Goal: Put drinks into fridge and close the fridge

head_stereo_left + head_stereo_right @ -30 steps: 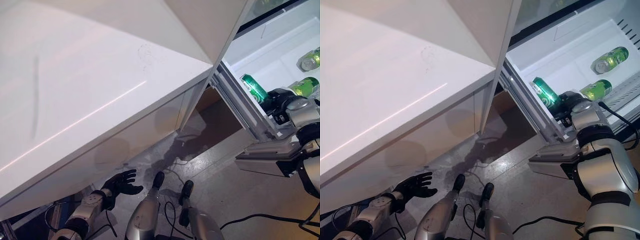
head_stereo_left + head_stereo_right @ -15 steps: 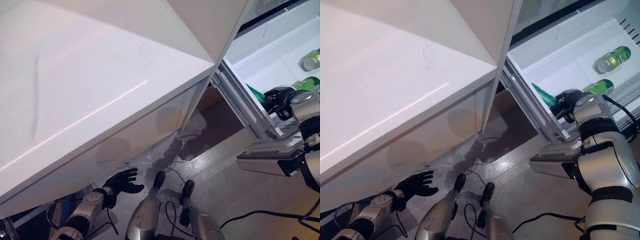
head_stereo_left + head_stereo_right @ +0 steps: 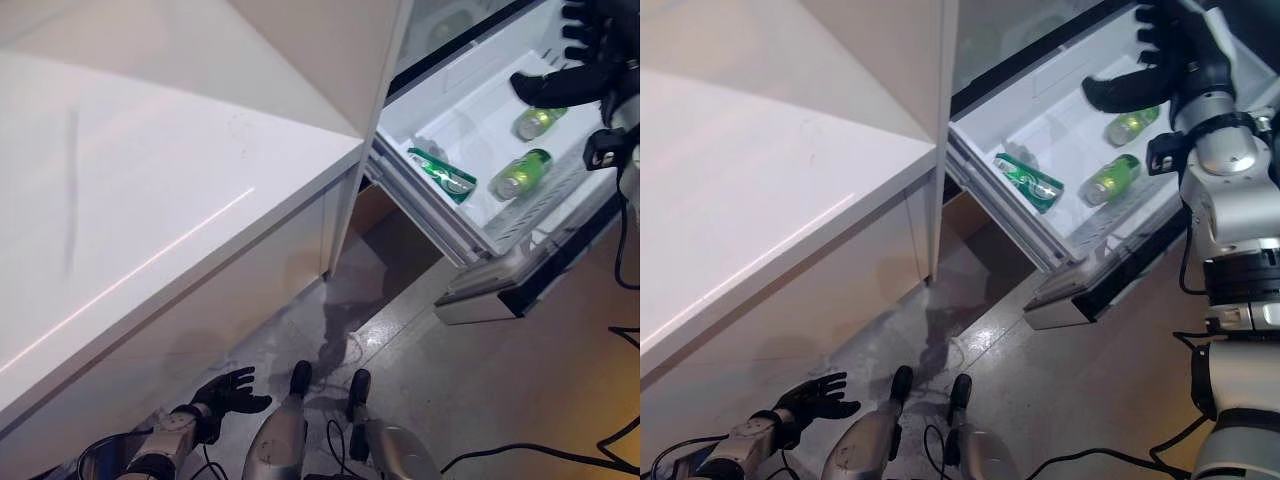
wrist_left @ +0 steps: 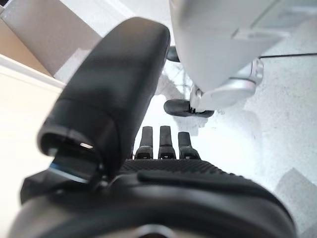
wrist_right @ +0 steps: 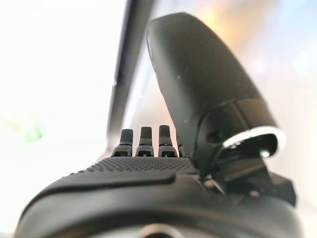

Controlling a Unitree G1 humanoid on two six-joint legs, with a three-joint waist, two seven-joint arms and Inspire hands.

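The fridge's lower drawer (image 3: 470, 245) stands pulled out, and green cans (image 3: 520, 174) lie on their sides in it. One green can (image 3: 1028, 181) lies near the drawer's near wall, apart from the others. My right hand (image 3: 1160, 60) is raised above the drawer's far end, fingers straight, holding nothing. Its straight fingers (image 5: 144, 144) also show in the right wrist view. My left hand (image 3: 228, 392) hangs low by the floor under the counter, open and empty. Its fingers (image 4: 160, 144) are straight in the left wrist view.
A white counter (image 3: 150, 200) fills the left side, with its corner close to the fridge. A white upright panel (image 3: 330, 60) stands between the counter and the drawer. A brown box (image 3: 375, 205) sits on the grey floor (image 3: 480, 400) below the drawer.
My right hand has let go of the green can and lifted up and away above the drawer. The can now lies in the drawer. The camera has shifted.
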